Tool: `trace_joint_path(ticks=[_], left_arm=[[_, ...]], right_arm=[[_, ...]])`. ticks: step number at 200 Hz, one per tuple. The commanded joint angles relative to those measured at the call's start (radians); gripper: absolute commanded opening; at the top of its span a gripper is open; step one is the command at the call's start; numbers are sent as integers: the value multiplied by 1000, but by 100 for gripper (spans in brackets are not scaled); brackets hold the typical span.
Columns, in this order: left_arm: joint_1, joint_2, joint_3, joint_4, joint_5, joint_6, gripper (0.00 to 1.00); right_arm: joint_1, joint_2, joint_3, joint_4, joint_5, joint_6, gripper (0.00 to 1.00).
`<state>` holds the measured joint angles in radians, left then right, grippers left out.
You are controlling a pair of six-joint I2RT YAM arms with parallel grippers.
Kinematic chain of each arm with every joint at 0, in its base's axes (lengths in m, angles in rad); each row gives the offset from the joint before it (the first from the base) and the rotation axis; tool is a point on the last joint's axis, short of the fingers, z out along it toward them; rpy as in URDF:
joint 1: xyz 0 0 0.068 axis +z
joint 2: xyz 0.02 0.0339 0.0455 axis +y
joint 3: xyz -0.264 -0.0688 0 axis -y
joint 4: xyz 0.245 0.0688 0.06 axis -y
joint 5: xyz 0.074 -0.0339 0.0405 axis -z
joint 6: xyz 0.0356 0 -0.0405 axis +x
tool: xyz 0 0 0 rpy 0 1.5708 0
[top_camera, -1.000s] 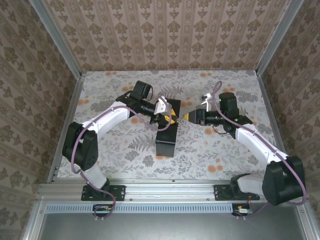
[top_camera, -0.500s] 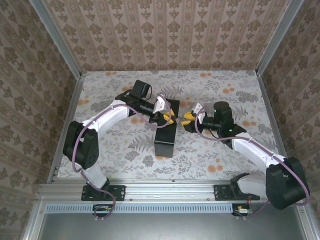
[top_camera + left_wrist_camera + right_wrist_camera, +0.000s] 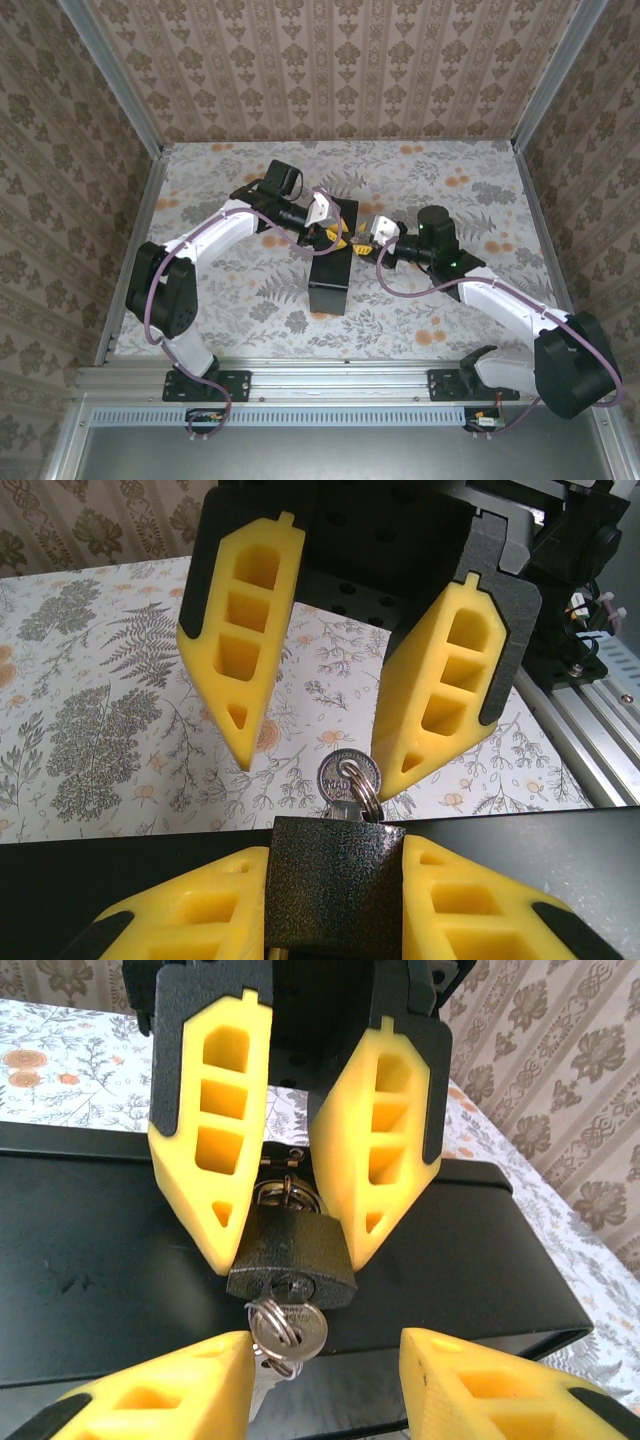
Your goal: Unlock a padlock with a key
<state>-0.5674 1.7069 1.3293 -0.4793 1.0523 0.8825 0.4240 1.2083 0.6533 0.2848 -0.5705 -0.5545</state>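
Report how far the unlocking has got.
Done: key sits in the padlock, which the left gripper clamps. In hand: right gripper open, straddling the key head. Left: grip the key, turn it, open the padlock.

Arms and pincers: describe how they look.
The left arm and right arm have white links, black joints and a purple cable along each. The left pincer and right pincer each have two yellow wedge-shaped fingers with rectangular cut-outs and black backing.

The right tool [image 3: 325, 1375] has room around the key [image 3: 288, 1332]; the padlock [image 3: 292, 1258] blocks ahead.
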Motion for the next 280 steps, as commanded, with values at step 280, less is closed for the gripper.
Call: trace_joint_path(ticks=[280], left_arm=[[-34,-34,46,-12,85,23,19]], right_arm=[[77,-12,169,-311,-96,120,4]])
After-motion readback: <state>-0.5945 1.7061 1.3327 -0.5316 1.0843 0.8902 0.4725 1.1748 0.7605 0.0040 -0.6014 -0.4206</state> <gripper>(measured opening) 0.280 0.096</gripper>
